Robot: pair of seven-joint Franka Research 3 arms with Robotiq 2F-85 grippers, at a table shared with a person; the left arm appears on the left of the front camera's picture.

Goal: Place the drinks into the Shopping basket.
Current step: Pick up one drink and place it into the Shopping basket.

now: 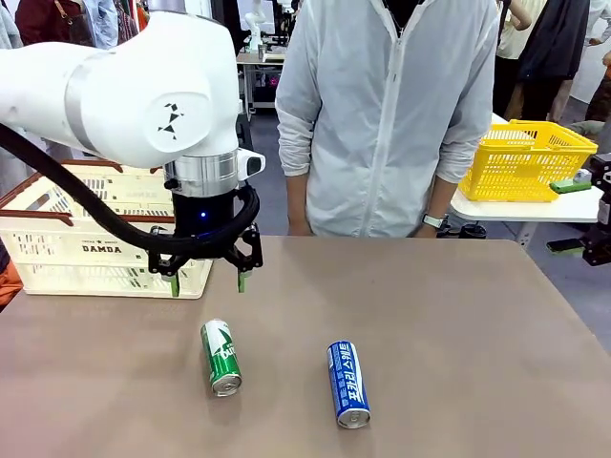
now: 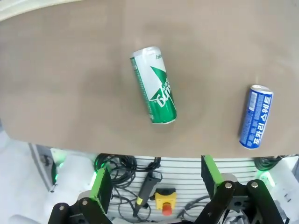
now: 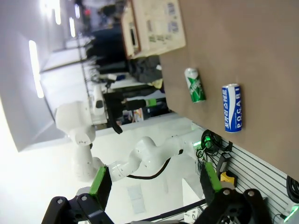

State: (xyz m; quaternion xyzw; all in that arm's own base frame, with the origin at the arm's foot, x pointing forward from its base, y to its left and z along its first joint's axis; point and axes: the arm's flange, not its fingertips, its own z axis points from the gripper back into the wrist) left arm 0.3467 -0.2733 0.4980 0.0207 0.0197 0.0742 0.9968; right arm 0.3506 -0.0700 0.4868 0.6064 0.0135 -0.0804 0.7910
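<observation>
Two drinks lie on their sides on the brown table: a green can [image 1: 221,357] and, to its right, a blue can [image 1: 348,384]. My left gripper [image 1: 208,281] hangs open above the table just behind the green can, between it and the Shopping basket [image 1: 95,239] at the far left. Looking down from the left wrist, the green can [image 2: 154,86] lies ahead of the spread fingers [image 2: 102,186] and the blue can [image 2: 256,116] off to the side. My right gripper [image 3: 154,182] is open, off the table's right side, far from both cans [image 3: 195,85] [image 3: 231,108].
A person in a pale grey jacket [image 1: 382,114] stands at the table's far edge. A yellow mesh basket [image 1: 525,157] sits on a white side table at the back right. The brown table [image 1: 477,343] has bare room on the right.
</observation>
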